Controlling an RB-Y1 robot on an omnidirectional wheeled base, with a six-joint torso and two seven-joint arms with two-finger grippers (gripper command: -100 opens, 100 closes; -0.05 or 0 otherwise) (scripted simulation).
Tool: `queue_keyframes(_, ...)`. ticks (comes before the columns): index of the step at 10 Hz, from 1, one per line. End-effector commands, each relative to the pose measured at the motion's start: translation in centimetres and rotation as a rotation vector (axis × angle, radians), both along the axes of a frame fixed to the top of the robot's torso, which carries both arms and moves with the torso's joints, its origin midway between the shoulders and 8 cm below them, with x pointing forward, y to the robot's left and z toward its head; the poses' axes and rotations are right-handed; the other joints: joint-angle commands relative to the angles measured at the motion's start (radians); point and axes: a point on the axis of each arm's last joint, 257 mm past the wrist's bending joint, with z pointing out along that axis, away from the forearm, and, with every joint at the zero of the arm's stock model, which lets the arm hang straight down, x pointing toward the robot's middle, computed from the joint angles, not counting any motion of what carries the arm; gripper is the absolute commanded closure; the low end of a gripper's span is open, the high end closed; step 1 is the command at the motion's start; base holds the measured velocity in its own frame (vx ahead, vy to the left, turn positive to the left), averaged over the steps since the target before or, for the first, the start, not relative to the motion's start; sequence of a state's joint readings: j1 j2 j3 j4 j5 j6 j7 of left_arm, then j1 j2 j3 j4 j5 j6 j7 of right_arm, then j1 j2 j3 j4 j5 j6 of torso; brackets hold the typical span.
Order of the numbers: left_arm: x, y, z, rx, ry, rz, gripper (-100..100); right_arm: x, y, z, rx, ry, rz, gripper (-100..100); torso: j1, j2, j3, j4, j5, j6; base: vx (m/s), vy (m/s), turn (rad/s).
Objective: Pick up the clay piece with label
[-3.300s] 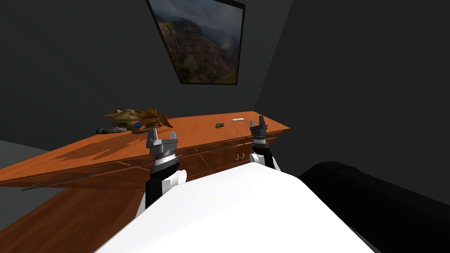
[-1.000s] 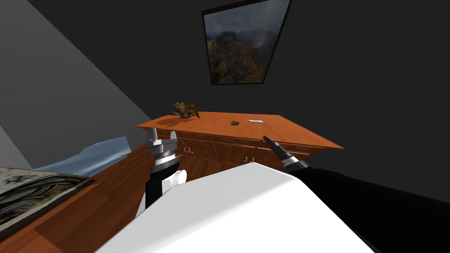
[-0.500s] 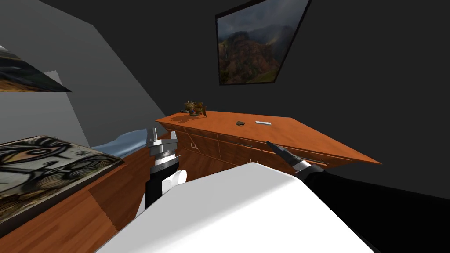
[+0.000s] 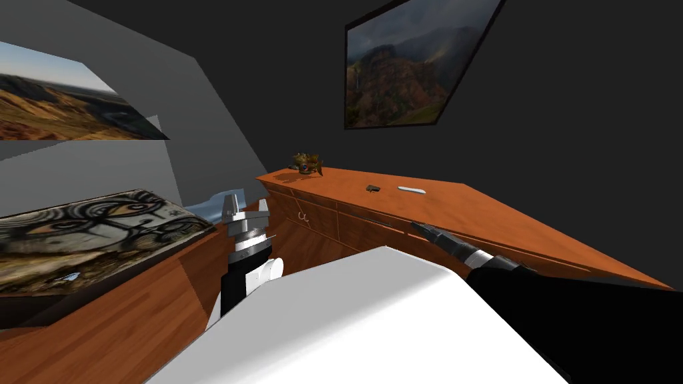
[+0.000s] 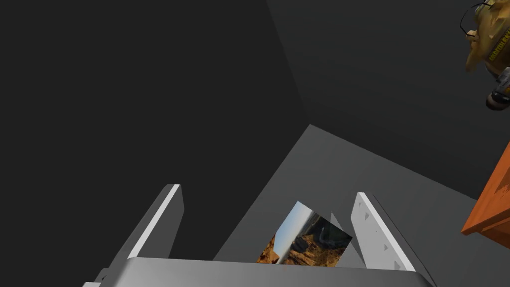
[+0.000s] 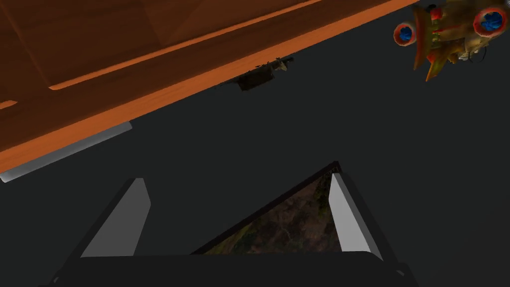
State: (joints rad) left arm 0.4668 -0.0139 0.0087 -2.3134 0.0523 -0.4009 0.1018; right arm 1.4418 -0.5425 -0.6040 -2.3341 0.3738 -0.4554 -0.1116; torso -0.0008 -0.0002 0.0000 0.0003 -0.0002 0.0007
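Orange dresser (image 4: 467, 208) ahead; left pincer (image 4: 247, 204) upright, right pincer (image 4: 418, 227) pointing forward low, both spread

The left gripper (image 4: 246, 205) points upward, fingers spread wide. The right gripper (image 4: 420, 229) stretches forward, fingers likewise apart.

The view has been swung and drawn back – the counter (image 4: 467, 213) is now seen farther off, slanting rightward. The right hand (image 4: 417, 227) has been lowered from upright, and a patterned panel (image 4: 87, 233) has been brought into view leftward.
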Motion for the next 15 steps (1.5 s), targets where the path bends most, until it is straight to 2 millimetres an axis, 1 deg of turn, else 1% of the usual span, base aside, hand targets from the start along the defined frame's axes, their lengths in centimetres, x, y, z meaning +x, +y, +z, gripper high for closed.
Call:
queue_keyframes(1,0.0,0.0,0.0,0.0,0.0,0.0,0,-1.2,-1.3,-0.4,-0.08,0.071,0.018,-100,0.0,0.0,0.0,0.0,0.0,0.0,-0.006,0.015,0.324)
queue_keyframes(2,0.0,0.0,0.0,0.0,0.0,0.0,0,-1.9,-1.4,-0.7,-0.08,0.092,0.012,-100,0.0,0.0,0.0,0.0,0.0,-0.001,-0.004,0.005,0.17)
queue_keyframes(3,0.0,0.0,0.0,0.0,0.0,0.0,0,-2.5,-2.4,-0.9,-0.147,0.145,0.035,-100,0.0,0.0,0.0,0.0,0.0,0.0,-0.005,0.014,0.254)
queue_keyframes(4,0.0,0.0,0.0,0.0,0.0,0.0,0,-3.1,-2.5,-1.1,-0.148,0.163,0.03,-100,0.0,0.0,0.0,0.0,0.0,-0.001,-0.004,0.007,0.176)
queue_keyframes(5,0.0,0.0,0.0,0.0,0.0,0.0,0,-3.8,-3.6,-1.2,-0.216,0.219,0.054,-100,0.0,0.0,0.0,0.0,0.0,0.0,0.0,0.015,0.353)
queue_keyframes(6,0.0,0.0,0.0,0.0,0.0,0.0,0,-4.2,-3.6,-1.3,-0.215,0.231,0.052,-100,0.0,-0.001,-0.001,0.0,0.0,-0.001,0.003,0.005,0.153)
queue_keyframes(7,0.0,0.0,0.0,0.0,0.0,0.0,0,-4.8,-4.6,-1.4,-0.282,0.286,0.079,-100,0.0,-0.001,-0.001,0.0,0.0,0.0,0.005,0.013,0.221)
queue_keyframes(8,0.0,0.0,0.0,0.0,0.0,0.0,0,-5.1,-4.7,-1.5,-0.281,0.296,0.077,-100,0.0,-0.001,-0.001,0.0,0.0,-0.001,0.004,0.007,0.171)
queue_keyframes(10,0.0,0.0,0.0,0.0,0.0,0.0,0,-6.3,-6.5,-1.7,-0.398,0.402,0.139,-100,0.0,-0.002,-0.001,0.0,0.0,-0.001,0.012,0.011,0.403)
queue_keyframes(11,0.0,0.0,0.0,0.0,0.0,0.0,0,-6.8,-6.8,-1.6,-0.407,0.417,0.136,-100,-0.001,-0.003,-0.002,-0.001,0.0,-0.001,0.016,0.001,0.168)
queue_keyframes(14,0.0,0.0,0.0,0.0,0.0,0.0,0,-8.4,-9.8,-1.4,-0.573,0.569,0.229,-100,-0.001,-0.003,-0.002,-0.001,0.0,-0.001,0.026,0.002,0.373)
queue_keyframes(15,0.0,0.0,0.0,0.0,0.0,0.0,0,-8.3,-9.8,-1.3,-0.581,0.571,0.237,-100,-0.001,-0.004,-0.002,-0.001,0.0,-0.001,0.024,-0.01,0.19)
